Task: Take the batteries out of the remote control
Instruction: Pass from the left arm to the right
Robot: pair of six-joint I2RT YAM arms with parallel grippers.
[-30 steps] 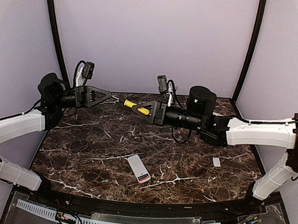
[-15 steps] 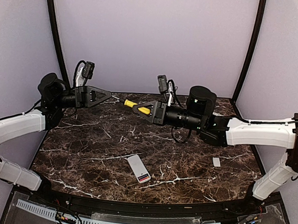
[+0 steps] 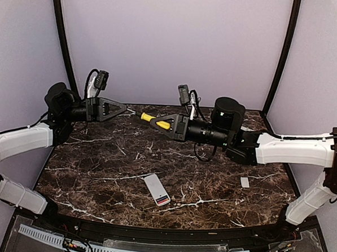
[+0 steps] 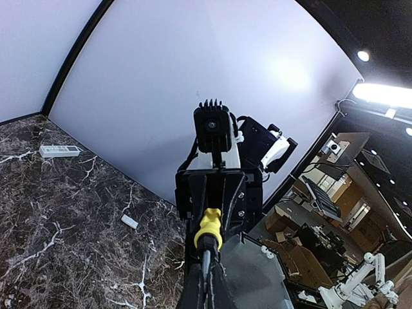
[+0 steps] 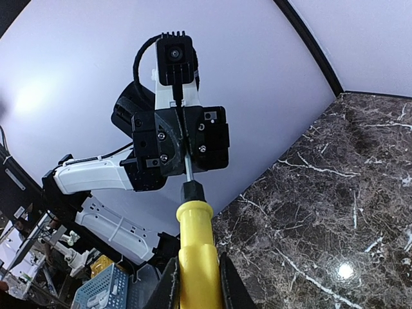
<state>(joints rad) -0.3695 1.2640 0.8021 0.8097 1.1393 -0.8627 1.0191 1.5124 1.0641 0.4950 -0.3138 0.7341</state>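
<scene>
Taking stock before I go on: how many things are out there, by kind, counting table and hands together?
Remote control: 1
White cover: 1
Screwdriver: 1
Total: 3

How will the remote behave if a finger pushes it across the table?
The remote lies flat and thin on the table, so it should slide or spin rather than tip or roll. It looks like rigid plastic, so it is probably stiff and light. Red at its near end may be exposed batteries; a hard shove might jostle them.
</scene>
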